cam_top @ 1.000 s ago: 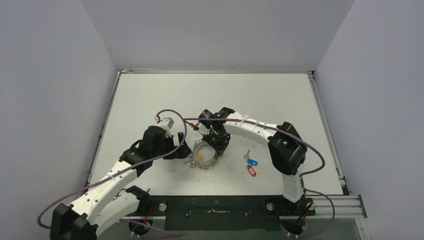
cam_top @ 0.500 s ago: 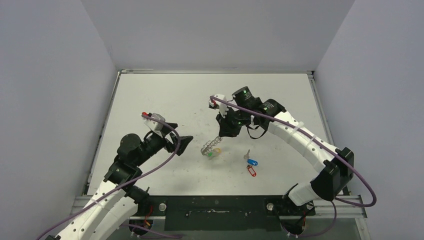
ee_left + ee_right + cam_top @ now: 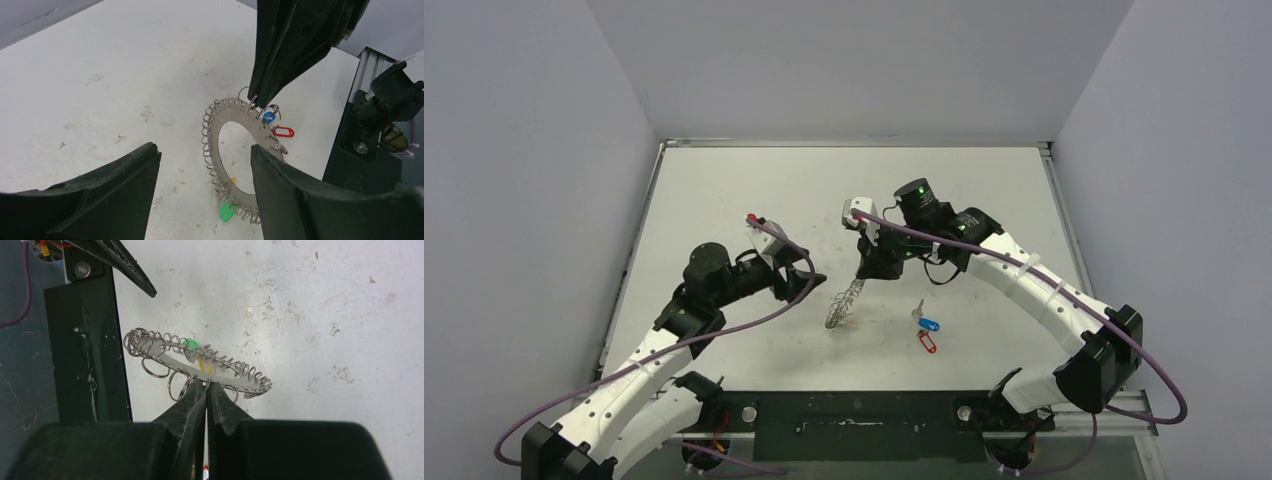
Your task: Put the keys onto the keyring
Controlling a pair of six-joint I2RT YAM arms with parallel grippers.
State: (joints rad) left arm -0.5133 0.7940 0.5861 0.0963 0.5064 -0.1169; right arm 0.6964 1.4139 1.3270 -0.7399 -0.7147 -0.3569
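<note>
The keyring (image 3: 842, 303) hangs in the air above the middle of the table (image 3: 724, 200). The right gripper (image 3: 861, 277) has its jaws pinched tight on the top rim. The left gripper (image 3: 807, 284) hangs just beside it, jaws apart, holding nothing. The blue-tag key (image 3: 929, 324) and red-tag key (image 3: 927, 343) lie nearby.

keyring (image 3: 235, 110): matt grey metal | red tag (image 3: 283, 132): glossy plastic | table (image 3: 125, 75): scuffed matt white
</note>
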